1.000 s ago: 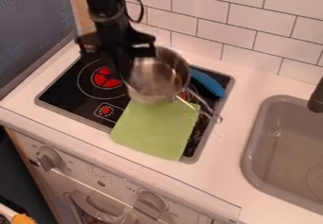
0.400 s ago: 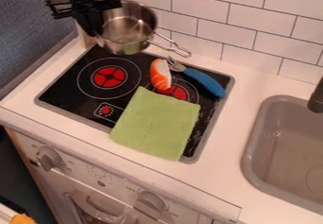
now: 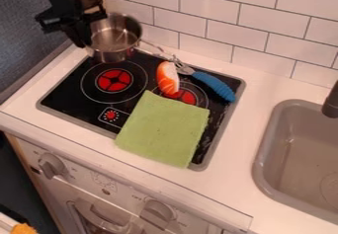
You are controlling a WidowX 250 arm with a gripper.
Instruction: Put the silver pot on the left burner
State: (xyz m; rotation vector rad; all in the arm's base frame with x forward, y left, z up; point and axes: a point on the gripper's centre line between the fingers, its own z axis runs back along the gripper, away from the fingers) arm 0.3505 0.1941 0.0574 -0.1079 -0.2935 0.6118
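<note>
At the upper left, my black gripper [image 3: 84, 36] is shut on the left rim of the silver pot [image 3: 115, 41]. The pot hangs upright over the back left edge of the black stovetop, its handle pointing right. In front of it, the left burner [image 3: 114, 80] shows red and uncovered.
An orange and white sushi piece [image 3: 167, 78] lies partly over the right burner [image 3: 183, 97]. Beside it is a blue-handled utensil [image 3: 213, 85]. A green cloth [image 3: 163, 128] covers the stove's front right. The grey sink [image 3: 262, 151] is at the right; a tiled wall [image 3: 204, 28] stands behind.
The gripper and pot have moved up and left from over the right of the stove, then slightly down and left. The sushi piece and right burner have come into sight.
</note>
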